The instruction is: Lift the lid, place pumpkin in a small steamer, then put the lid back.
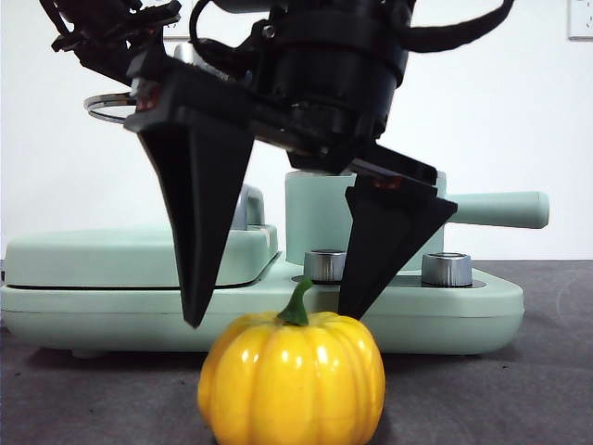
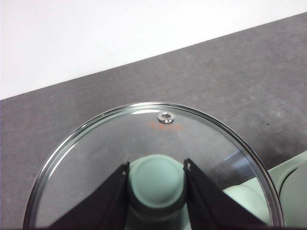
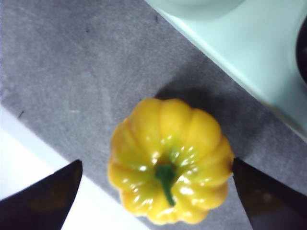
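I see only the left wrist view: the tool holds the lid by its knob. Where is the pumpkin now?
Observer: The pumpkin sits on the dark table, in front of the green appliance base.
Operator: Is the right tool near it?
Observer: Yes, the right tool hangs open just above it, one jaw on each side, not gripping.
Operator: Is the small steamer open?
Observer: The small steamer stands on the base behind the pumpkin. The arm hides its rim, but the lid is in the left tool, up at the front view's left.
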